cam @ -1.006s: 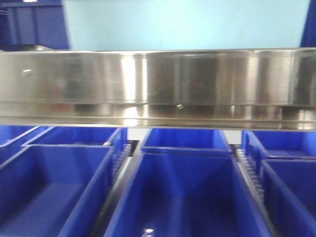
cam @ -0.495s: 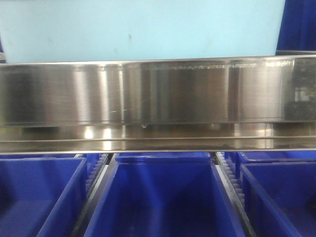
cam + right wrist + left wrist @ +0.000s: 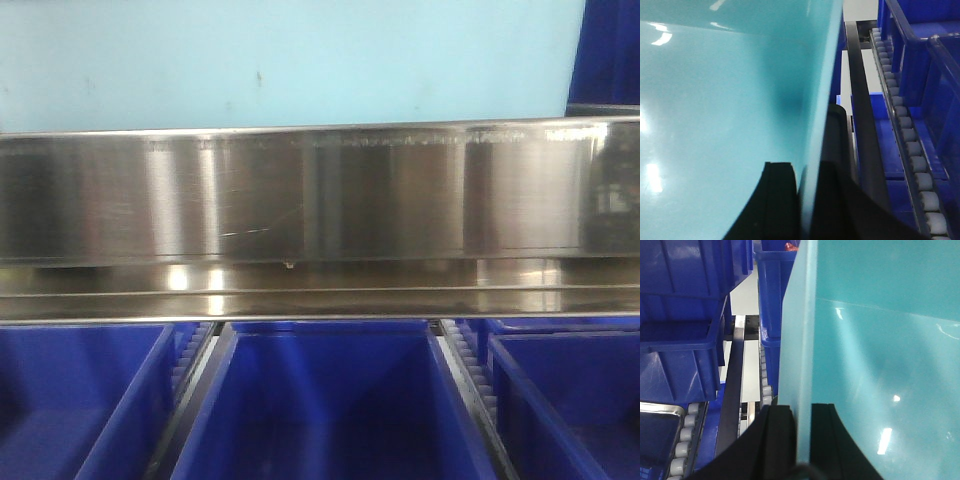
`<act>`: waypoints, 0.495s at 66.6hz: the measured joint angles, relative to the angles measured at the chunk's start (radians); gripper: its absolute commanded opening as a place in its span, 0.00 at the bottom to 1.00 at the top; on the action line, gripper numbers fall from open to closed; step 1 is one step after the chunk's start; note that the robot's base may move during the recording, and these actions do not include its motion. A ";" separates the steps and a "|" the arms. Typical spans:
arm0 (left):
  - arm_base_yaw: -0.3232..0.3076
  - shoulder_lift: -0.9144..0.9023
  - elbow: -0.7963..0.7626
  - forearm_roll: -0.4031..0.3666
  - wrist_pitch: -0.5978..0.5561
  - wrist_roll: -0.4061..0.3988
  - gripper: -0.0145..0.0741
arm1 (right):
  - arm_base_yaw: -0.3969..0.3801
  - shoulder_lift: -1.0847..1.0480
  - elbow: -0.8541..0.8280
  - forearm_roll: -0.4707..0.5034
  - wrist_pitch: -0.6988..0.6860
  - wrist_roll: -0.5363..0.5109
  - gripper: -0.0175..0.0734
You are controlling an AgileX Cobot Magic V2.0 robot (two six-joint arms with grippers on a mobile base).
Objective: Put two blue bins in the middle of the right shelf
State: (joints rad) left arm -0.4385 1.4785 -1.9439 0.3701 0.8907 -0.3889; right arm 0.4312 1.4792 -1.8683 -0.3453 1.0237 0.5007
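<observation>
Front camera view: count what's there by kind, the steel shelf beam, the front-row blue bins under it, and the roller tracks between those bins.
Steel shelf beam: 1
Front-row blue bins: 3
Roller tracks: 2
Total: 6

One pale teal bin (image 3: 880, 365) — glossy, walls upright — seemingly held aloft.
</observation>
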 measured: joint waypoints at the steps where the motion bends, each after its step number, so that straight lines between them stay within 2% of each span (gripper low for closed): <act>1: 0.000 0.000 0.000 0.000 0.000 0.000 0.04 | 0.000 0.000 0.000 0.000 0.000 0.000 0.02; 33: 0.000 0.000 0.000 0.000 -0.002 0.000 0.04 | 0.000 0.000 0.000 0.000 0.000 0.000 0.02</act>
State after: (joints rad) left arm -0.4385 1.4785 -1.9439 0.3701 0.8887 -0.3889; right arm 0.4312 1.4792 -1.8683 -0.3453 1.0237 0.5007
